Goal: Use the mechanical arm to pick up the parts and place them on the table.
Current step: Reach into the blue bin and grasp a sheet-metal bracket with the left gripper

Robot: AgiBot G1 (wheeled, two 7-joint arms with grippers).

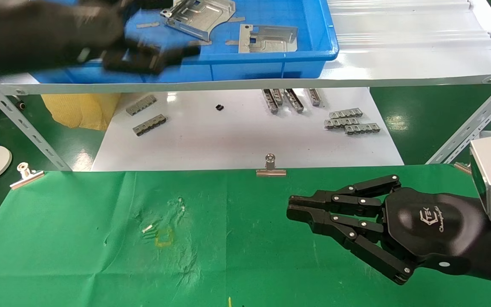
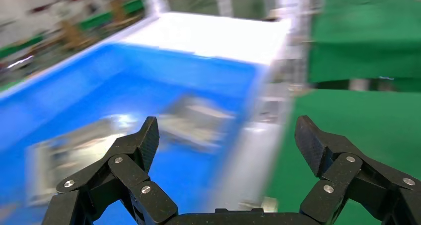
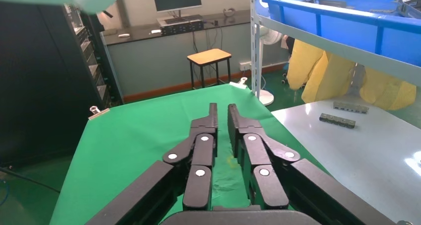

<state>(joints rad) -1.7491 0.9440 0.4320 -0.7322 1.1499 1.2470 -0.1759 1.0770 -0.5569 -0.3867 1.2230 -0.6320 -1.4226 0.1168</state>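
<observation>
Two silver sheet-metal parts lie in a blue bin, one (image 1: pixel 198 15) at the back and one (image 1: pixel 267 39) near the front wall. My left gripper (image 1: pixel 164 57) is a blurred black shape above the bin's front left. In the left wrist view it (image 2: pixel 228 135) is wide open and empty, with the blurred parts (image 2: pixel 198 118) beyond it inside the bin. My right gripper (image 1: pixel 292 207) is held level well above the right side of the green table (image 1: pixel 79 238), shut and empty; in the right wrist view it (image 3: pixel 222 111) points along the cloth (image 3: pixel 139 130).
The blue bin (image 1: pixel 271 64) stands on a white corrugated shelf (image 1: pixel 399 38) with angled metal legs (image 1: pixel 471 128). Below it a glossy white board (image 1: pixel 228 140) holds grey comb strips (image 1: pixel 352 121). Binder clips (image 1: pixel 271 166) (image 1: pixel 26 175) sit on the table's far edge.
</observation>
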